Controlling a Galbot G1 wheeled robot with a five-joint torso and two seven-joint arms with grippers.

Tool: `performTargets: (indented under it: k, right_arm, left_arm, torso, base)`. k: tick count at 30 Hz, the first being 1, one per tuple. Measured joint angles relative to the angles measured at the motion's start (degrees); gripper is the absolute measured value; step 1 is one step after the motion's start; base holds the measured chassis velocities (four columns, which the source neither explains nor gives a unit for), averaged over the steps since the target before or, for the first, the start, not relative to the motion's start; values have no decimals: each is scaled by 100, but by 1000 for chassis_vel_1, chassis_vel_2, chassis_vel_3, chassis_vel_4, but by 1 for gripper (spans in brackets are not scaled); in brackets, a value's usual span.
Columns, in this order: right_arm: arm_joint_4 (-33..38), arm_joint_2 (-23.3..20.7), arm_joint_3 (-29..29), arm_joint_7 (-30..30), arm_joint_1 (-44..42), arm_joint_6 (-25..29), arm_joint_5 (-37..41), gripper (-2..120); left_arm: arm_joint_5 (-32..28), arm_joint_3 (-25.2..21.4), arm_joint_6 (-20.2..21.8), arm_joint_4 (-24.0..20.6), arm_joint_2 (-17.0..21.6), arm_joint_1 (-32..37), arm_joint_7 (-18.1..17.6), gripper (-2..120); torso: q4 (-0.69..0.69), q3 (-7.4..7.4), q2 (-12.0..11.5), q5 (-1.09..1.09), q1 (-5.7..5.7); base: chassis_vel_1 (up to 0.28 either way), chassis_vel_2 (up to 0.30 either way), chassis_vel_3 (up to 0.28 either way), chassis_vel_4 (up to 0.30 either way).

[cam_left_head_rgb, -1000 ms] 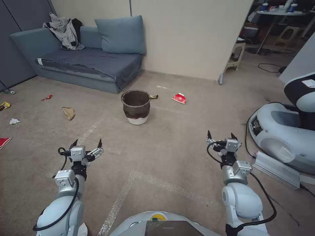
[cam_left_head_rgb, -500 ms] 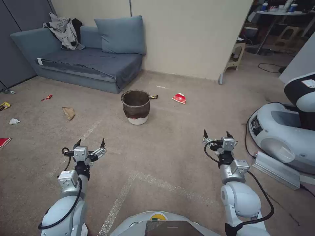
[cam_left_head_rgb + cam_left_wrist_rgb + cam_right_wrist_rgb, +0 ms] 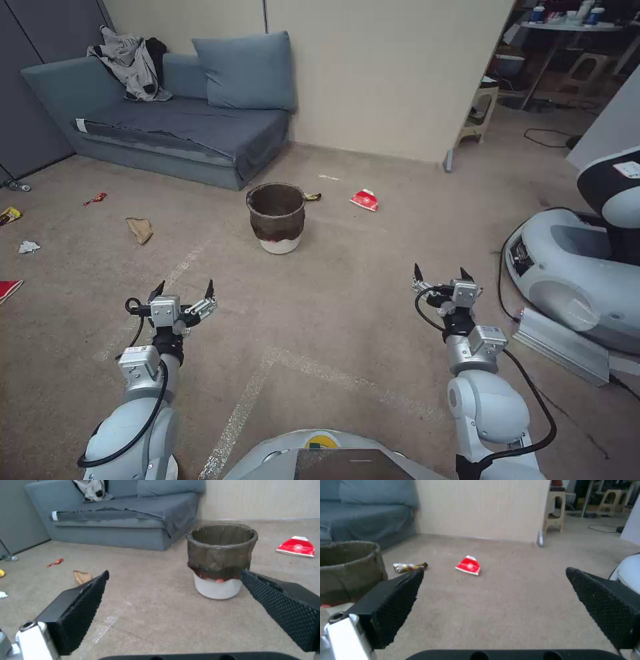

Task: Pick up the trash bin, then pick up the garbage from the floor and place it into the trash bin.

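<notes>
The left gripper [image 3: 184, 289] is hanging over bare carpet with its two black, dimple-textured fingers [image 3: 83, 605] spread wide, holding and touching nothing. The right gripper [image 3: 438, 273] is doing the same, its fingers [image 3: 395, 600] equally far apart and empty.

The small round white plastic trash bin [image 3: 277, 218], lined with a wrinkled dark-brown bag folded over its rim, is standing upright on the beige carpet [image 3: 333, 320] well ahead of both grippers, between their lines of reach. In the left wrist view the bin [image 3: 220, 560] is sitting framed between the spread fingers, nearer the right-hand one.

A flat red-and-white snack packet [image 3: 365, 199] is lying beyond the right gripper's fingertips, just past the bin. The right wrist view is showing it [image 3: 468, 565] beside a crumpled shiny brownish wrapper [image 3: 409, 566] close to the bin's far side. Far off to the left gripper's outer side, a crumpled brown paper bag [image 3: 139, 229], a small red wrapper [image 3: 95, 198] and a white tissue [image 3: 29, 247] are lying scattered before the grey-blue fabric sofa [image 3: 173, 127].
</notes>
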Motion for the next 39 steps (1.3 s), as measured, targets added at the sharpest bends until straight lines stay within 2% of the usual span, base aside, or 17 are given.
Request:
performTargets:
  k: [19,39]
  right_arm:
    - [-24,-57,-90,-42,43,-48,-14,100]
    - [-41,-40,-169,-43,85,-42,-46,100]
  left_arm:
    - [-50,-22,33,-99,18,43,-55,100]
    - [-79,-78,48,-122,16,13,-55,100]
  torso:
    - [0,0,0,1,0]
    - [1,0,0,0,0]
  base:
    - [-14,16,14,-17]
    - [-89,91,92,-90]
